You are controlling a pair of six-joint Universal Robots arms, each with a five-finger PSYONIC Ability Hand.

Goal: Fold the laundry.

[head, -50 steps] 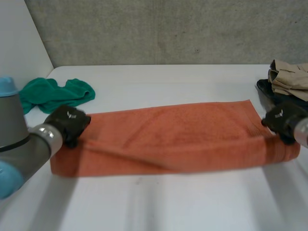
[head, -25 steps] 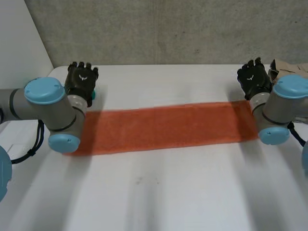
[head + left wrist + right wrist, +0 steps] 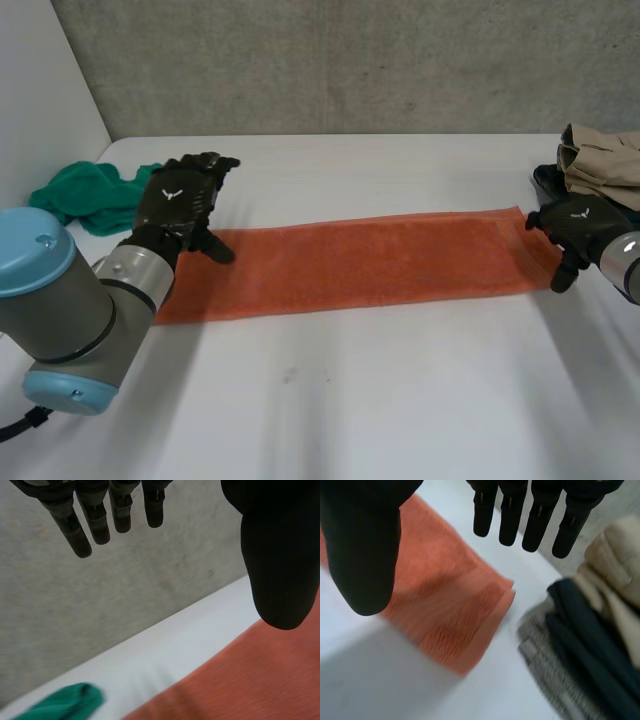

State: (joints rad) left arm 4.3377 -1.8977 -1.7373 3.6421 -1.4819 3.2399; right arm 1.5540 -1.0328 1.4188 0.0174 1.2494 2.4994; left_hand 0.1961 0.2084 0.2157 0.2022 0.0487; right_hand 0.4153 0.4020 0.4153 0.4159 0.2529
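Nearest, the left arm point(image 3: 60, 300), with its grey joint and light-blue cap, reaches over the smooth white counter point(image 3: 350, 400). Beyond it lies the orange towel point(image 3: 370, 265), a terry cloth folded into 1 long, narrow, flat strip. Its long axis runs side to side across the counter, the right end slightly farther back than the left.

The left hand point(image 3: 180, 205) is over the strip's left end. In its wrist view the fingers point(image 3: 100, 520) are straight and spread, the thumb is apart from them, and nothing is held. Whether the thumb touches the cloth cannot be told.

The right hand point(image 3: 575, 225) is at the towel's right short edge. Its fingers point(image 3: 540, 515) are also straight and hold nothing. Below them, 2 layers show at the towel's corner, with a ribbed woven band near the edge.

Farther back, a crumpled green cloth point(image 3: 85, 195) lies at the left. At the right is a pile of clothes point(image 3: 600, 160) in beige, dark and grey knit fabrics. A rough concrete wall point(image 3: 350, 60) stands behind.
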